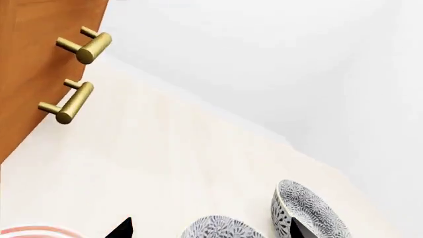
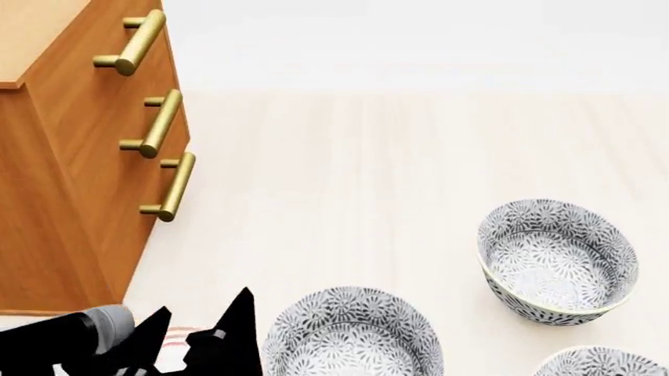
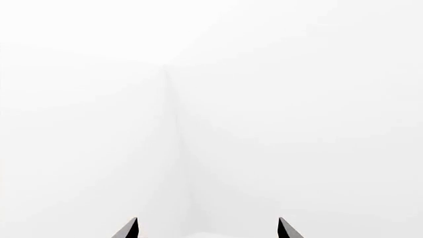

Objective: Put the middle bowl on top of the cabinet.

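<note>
Three look-alike grey-and-white floral bowls stand on the pale floor. I take the middle bowl (image 2: 350, 335) (image 1: 221, 229) to be the one nearest my left gripper (image 2: 199, 329) (image 1: 210, 227). That gripper is open, above and short of this bowl, whose rim shows between the black fingertips (image 1: 122, 228). A second bowl (image 2: 559, 258) (image 1: 310, 208) stands farther right. The third bowl (image 2: 604, 362) is cut off at the frame's edge. The orange-brown cabinet (image 2: 74, 196) (image 1: 33, 64) with brass handles rises at the left, with its lighter top (image 2: 31, 35) in the corner. My right gripper (image 3: 208, 227) is open and faces a white wall.
A flat plate with red rings (image 1: 33, 231) lies on the floor beside the left gripper, near the cabinet's foot. Brass bar handles (image 2: 157, 125) stick out from the cabinet front. Pale wood floor (image 2: 366, 180) stretches back to a white wall.
</note>
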Robot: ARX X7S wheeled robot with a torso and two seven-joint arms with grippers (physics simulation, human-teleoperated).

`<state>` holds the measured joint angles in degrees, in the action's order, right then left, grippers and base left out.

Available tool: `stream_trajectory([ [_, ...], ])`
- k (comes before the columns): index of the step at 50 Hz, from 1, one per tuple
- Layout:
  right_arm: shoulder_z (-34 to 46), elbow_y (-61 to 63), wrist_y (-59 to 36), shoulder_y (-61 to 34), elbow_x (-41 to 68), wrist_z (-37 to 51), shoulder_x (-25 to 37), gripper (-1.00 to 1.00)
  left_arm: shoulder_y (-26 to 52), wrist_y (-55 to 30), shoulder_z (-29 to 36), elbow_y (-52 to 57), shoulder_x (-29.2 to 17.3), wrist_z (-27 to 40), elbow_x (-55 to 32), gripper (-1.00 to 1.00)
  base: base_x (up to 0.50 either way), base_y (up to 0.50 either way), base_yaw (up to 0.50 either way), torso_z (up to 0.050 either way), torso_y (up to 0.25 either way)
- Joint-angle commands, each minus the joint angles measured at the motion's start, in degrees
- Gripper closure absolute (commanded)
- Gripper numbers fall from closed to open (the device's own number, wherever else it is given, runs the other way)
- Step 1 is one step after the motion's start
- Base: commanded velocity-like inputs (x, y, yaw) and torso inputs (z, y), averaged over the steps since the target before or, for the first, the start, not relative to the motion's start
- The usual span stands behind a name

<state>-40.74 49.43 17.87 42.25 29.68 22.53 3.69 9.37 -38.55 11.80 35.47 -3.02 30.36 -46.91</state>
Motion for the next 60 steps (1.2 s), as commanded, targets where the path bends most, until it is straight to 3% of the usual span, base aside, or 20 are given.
stream_trajectory([
  [1,-1.41,0.89,-0.19,0.61,-2.06,-2.17,-1.28,-1.0,0.15,0.84,-1.14,-2.34,1.11,1.21,-6.77,-1.0,0.0,0.0,0.0,0.0,0.0],
  [17,-1.79,1.34,0.1,1.1,-2.0,-2.29,-1.73,-1.0,0.27,5.19,2.03,-6.63,-0.4,0.06,-4.03,-1.0,0.0,0.0,0.0,0.0,0.0],
  [22,-1.69,1.33,0.17,1.04,-2.17,-2.36,-1.73,-1.0,0.6,4.45,0.3,-8.37,-0.34,-1.1,-10.78,-1.0,0.0,0.0,0.0,0.0,0.0],
  [60,-1.69,1.0,0.06,0.68,-2.51,-2.42,-1.34,-1.0,1.65,9.76,4.84,-16.1,-1.86,-2.62,-8.51,-1.0,0.0,0.0,0.0,0.0,0.0],
])
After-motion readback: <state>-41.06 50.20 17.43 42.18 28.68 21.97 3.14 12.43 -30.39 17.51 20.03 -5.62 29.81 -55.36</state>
